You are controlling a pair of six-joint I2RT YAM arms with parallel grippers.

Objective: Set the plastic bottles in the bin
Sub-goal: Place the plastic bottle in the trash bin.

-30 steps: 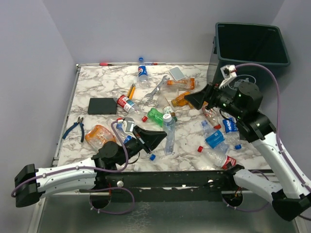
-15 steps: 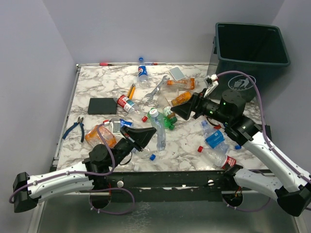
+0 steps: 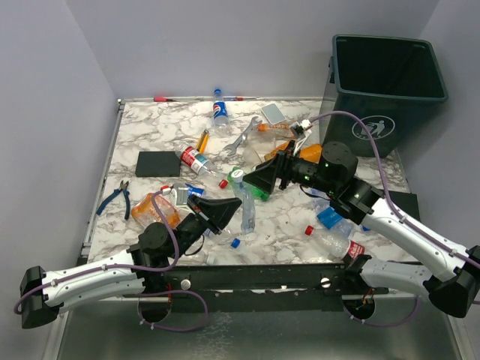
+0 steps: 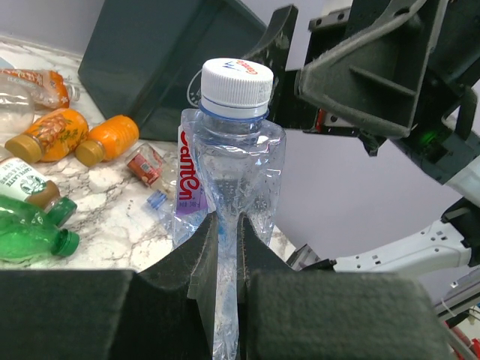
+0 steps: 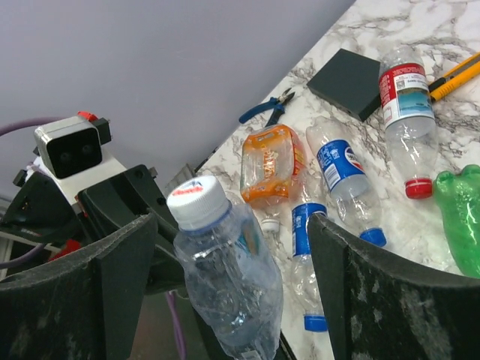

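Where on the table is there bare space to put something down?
Bare marble lies at the far left corner, between the black pad and the Pepsi bottle. A smaller patch lies right of a clear bottle's blue cap. The middle, around the wrench, is crowded with plastic bottles.

Top view: high, from near edge, down onto marbled white tabletop point(image 3: 150, 135); wrist views close, facing each other, sharing clear white-capped bottle point(image 4: 232, 135)

Clear crinkled plastic bottle point(image 4: 229, 172), glossy marbled table point(image 3: 150, 135) (matt bin point(image 3: 352, 112))
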